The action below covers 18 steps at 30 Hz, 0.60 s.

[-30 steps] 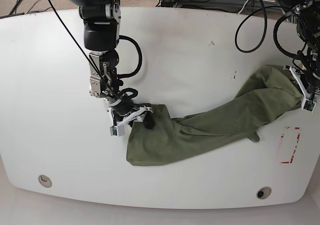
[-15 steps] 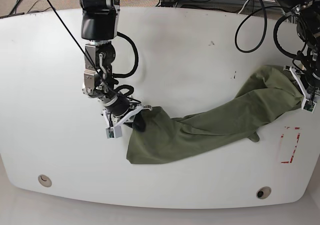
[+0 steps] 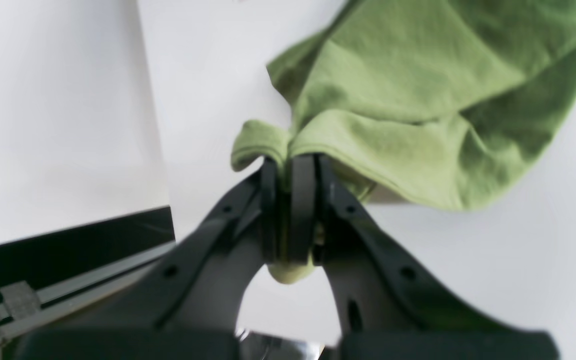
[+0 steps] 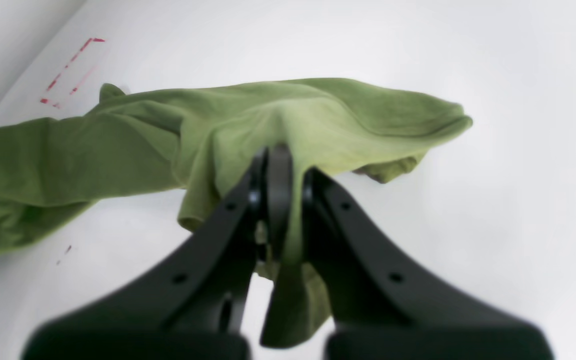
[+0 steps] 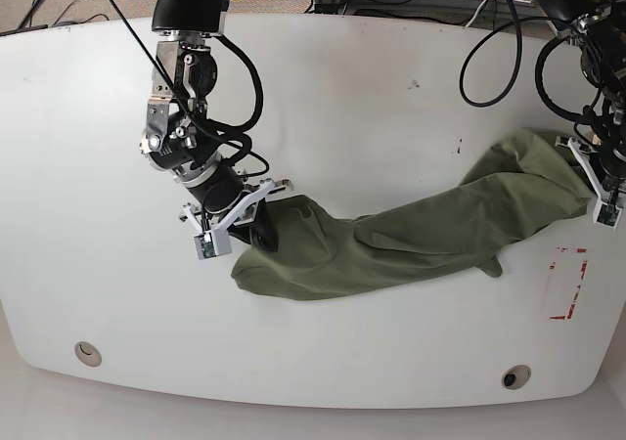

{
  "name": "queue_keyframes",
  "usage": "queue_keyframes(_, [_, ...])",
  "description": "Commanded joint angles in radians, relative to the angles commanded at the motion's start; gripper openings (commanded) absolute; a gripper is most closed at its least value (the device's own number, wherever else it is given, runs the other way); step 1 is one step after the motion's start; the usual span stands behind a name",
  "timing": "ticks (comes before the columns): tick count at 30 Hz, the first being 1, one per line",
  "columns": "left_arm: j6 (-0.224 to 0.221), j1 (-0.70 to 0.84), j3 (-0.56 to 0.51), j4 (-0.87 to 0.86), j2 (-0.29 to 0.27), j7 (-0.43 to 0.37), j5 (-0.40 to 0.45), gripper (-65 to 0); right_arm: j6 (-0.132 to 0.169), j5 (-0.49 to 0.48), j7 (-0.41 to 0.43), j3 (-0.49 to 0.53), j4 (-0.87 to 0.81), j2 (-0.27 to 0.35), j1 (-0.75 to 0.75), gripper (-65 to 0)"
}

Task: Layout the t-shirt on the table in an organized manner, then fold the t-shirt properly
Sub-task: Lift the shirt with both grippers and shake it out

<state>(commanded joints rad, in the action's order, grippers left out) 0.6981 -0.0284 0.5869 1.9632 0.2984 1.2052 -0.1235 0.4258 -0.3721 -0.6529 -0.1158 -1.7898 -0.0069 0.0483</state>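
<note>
Dragging t-shirt [image 5: 391, 240] end farther outward, right pincer [image 5: 259, 227] clamped, left pincer [image 5: 587, 161] unmoved

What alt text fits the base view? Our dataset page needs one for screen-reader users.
An olive-green t-shirt lies stretched in a wrinkled band across a white table, each end pinched by a robot gripper: the right gripper at the image's left, the left gripper at its right edge.
</note>
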Motion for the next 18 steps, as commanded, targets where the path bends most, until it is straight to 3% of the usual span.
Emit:
queue_keyframes(9, [0.0, -0.092, 0.0, 0.005, 0.0, 0.0, -0.006, -65.0, 0.0, 0.002, 0.003, 0.0, -0.057, 0.031, 0.0, -65.0])
queue_keyframes(18, [0.0, -0.324, -0.055, 0.0, 0.002, 0.003, 0.003, -65.0, 0.002, 0.002, 0.002, 0.0, -0.009, 0.112, 0.198, -65.0])
